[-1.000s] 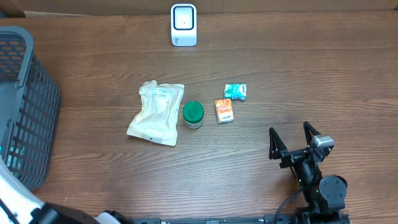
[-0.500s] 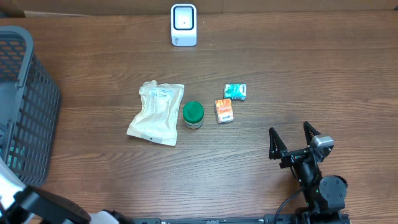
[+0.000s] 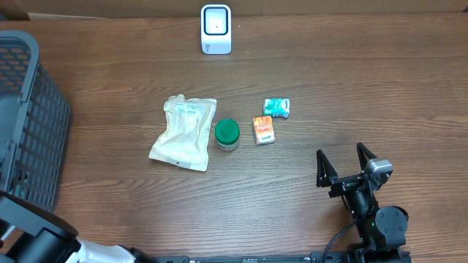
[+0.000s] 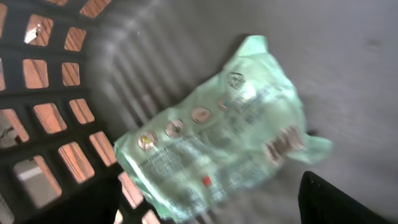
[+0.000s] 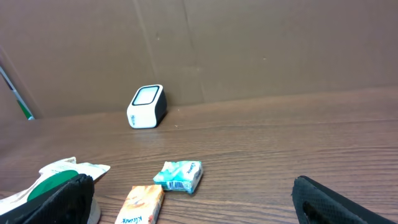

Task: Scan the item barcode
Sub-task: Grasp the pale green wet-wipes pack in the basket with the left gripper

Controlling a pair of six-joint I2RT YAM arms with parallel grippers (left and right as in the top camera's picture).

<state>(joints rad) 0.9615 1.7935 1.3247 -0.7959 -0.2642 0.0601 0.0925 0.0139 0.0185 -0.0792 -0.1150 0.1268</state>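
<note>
Inside basket (image 4: 354, 68), wrist-view only — perhaps pouch (image 4: 217, 149)

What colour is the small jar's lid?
The lid is green; the overhead view shows it best.

The green packet (image 4: 217, 137) is blurred, its print unreadable; the basket (image 3: 36, 124) runs off-frame.

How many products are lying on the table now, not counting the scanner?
4: a pouch, a green-lidded jar beside it, an orange box, a teal packet nearer the scanner. A green bag lies in the basket, which may hide more.
</note>
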